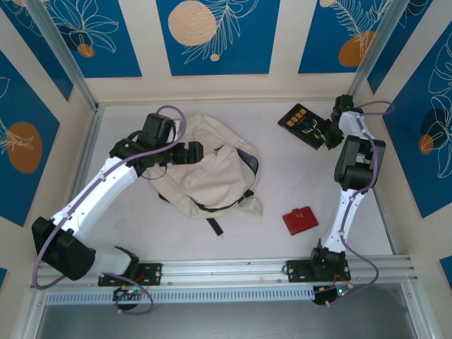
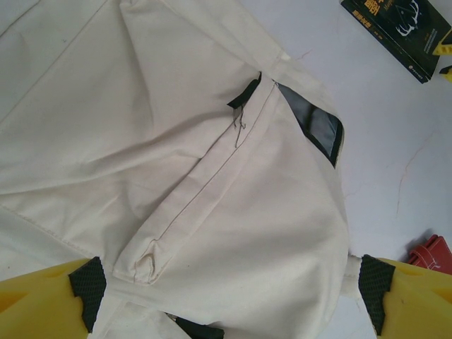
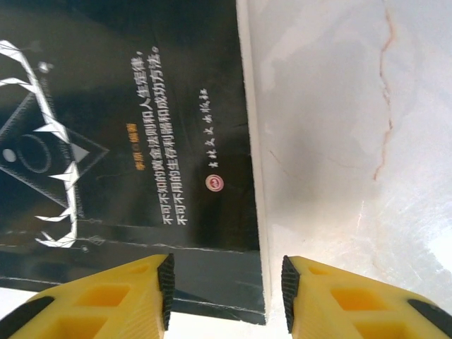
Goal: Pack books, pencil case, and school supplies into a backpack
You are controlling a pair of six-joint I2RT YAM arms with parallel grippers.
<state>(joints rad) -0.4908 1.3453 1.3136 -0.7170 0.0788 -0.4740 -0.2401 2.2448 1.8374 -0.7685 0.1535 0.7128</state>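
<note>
Right wrist: our right gripper [image 3: 226, 289] straddles the book [image 3: 127, 141] edge, jaws parted; we must close next. Left gripper [image 2: 232, 289] gapes over the backpack [image 2: 141, 141].

**Black book [image 3: 127, 141], cover as seen from the right wrist.** The print runs sideways across the frame.

- **White lines:** two lines of white Chinese characters stand near the middle of the cover. The first opens 不可不知的黄金法则. The second reads 不可不用的生存利器和成功方法.
- **Orange line:** to their left in the frame is a short line in orange, too small to make out.
- **Publisher's mark:** to their right is a round red emblem [image 3: 214, 183] with a white figure. A white line follows it, apparently 吉林文史出版社.

From the top external camera the same cover shows orange-yellow lettering — patches of colour, not legible. In the left wrist view the yellow title is cut by the frame edge and cannot be read.
</note>
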